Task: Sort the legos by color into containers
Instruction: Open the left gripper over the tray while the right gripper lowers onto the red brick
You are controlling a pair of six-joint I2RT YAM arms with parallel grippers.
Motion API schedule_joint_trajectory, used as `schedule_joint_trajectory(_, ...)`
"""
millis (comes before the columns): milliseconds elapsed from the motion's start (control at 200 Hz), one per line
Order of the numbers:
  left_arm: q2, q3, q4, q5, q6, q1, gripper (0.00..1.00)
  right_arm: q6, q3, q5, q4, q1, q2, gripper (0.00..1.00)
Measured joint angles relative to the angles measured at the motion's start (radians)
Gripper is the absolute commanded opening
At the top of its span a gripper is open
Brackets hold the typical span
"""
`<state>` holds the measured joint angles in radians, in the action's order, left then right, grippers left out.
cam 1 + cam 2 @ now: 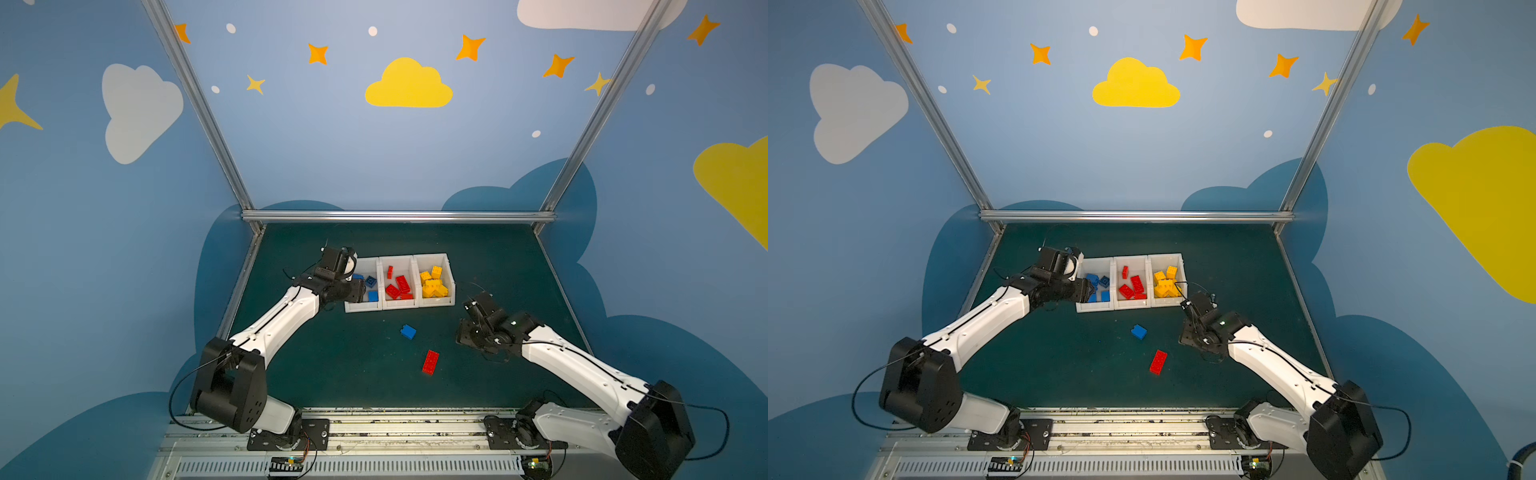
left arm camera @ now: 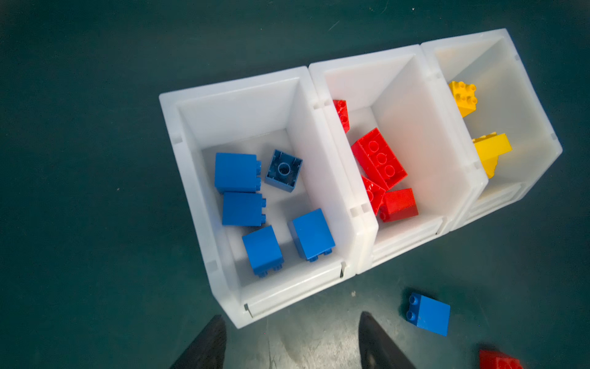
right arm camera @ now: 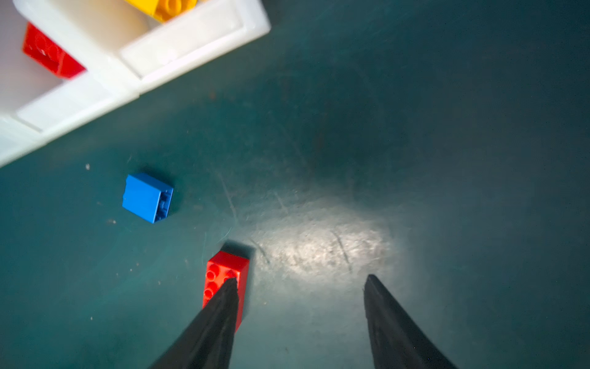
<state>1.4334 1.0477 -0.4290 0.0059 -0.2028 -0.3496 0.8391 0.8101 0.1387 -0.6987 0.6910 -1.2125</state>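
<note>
Nearest, bottom of both top views: arm shoulders point(image 1: 232, 386). Mid-frame on surface point(image 1: 332, 374): loose blue brick point(image 1: 408, 331) and red brick point(image 1: 430, 362), below bins point(image 1: 399, 307) split blue, red, yellow. Left wrist view: left end effector point(image 2: 290, 314) parted, empty, bottom centre at bins' lip, seemingly free for blue brick. Right wrist view: right end effector point(image 3: 300, 278) parted, empty, bottom centre, seemingly lining up on red brick.
</note>
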Motion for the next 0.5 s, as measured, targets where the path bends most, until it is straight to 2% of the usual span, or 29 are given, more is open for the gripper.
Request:
schedule_joint_trajectory(290,-0.11,-0.106,0.018,-0.001,-0.048,0.003,0.67,0.037,0.205,-0.053,-0.055,0.147,-0.318,0.64)
schedule_joint_trajectory(501,-0.156,-0.166,0.018,-0.002,-0.071,0.003,0.67,0.044,0.275,-0.06,-0.1,0.245,-0.439,0.64)
